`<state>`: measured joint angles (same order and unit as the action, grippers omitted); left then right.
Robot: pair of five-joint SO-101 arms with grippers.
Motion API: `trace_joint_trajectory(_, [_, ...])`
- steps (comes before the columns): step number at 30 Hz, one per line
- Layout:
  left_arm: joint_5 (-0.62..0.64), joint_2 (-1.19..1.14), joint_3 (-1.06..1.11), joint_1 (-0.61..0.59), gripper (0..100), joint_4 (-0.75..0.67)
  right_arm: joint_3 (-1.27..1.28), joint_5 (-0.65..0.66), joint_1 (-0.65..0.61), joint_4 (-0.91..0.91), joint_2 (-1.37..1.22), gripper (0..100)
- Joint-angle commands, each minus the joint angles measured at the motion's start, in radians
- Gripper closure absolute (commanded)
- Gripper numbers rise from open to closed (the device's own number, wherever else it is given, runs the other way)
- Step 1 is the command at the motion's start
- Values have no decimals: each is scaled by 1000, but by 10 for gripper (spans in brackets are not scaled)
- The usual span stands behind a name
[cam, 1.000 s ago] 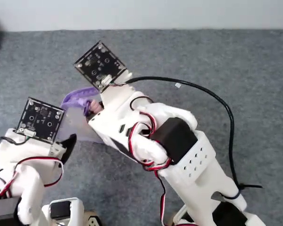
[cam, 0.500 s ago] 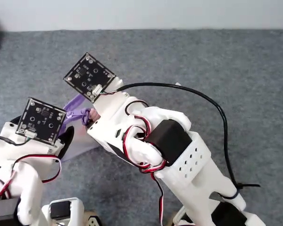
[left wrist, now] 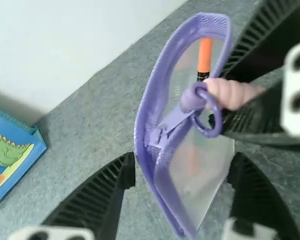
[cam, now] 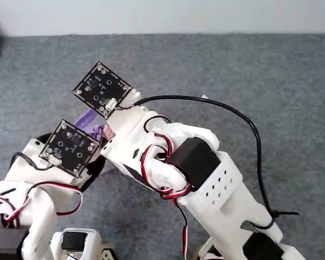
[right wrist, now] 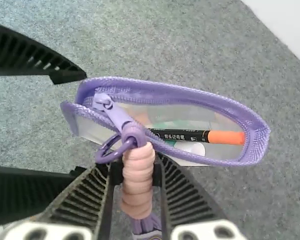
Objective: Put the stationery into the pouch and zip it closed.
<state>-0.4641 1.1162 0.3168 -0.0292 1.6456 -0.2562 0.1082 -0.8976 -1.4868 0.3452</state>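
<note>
Right wrist view: pen (right wrist: 195,135) in pouch (right wrist: 190,96).

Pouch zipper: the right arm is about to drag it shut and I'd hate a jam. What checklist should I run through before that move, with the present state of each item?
1. Right gripper shut on the pink pull tab: ok.
2. Orange pen lying inside the pouch, below its rim: ok.
3. Left gripper clamped on the pouch's end to brace it: not ok; its fingers stand open on either side.
4. Slider at one end of the open mouth: ok.
5. Nothing snagged ahead of the slider: cannot tell.
</note>
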Motion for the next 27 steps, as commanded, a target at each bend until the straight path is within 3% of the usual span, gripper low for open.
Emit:
trace_joint_trajectory(1, [34,6,-7,11,694,0,-3,48,-7,-30,13,991])
trace_joint_trajectory(15, [86,5,87,-60,693,-106,-3,57,-45,-68,53,991])
trace_joint_trajectory(24, [141,6,122,100,696,-101,-5,57,-41,-68,59,991])
trace_joint_trajectory(27, [155,6,122,101,756,-98,-8,57,-39,-68,59,991])
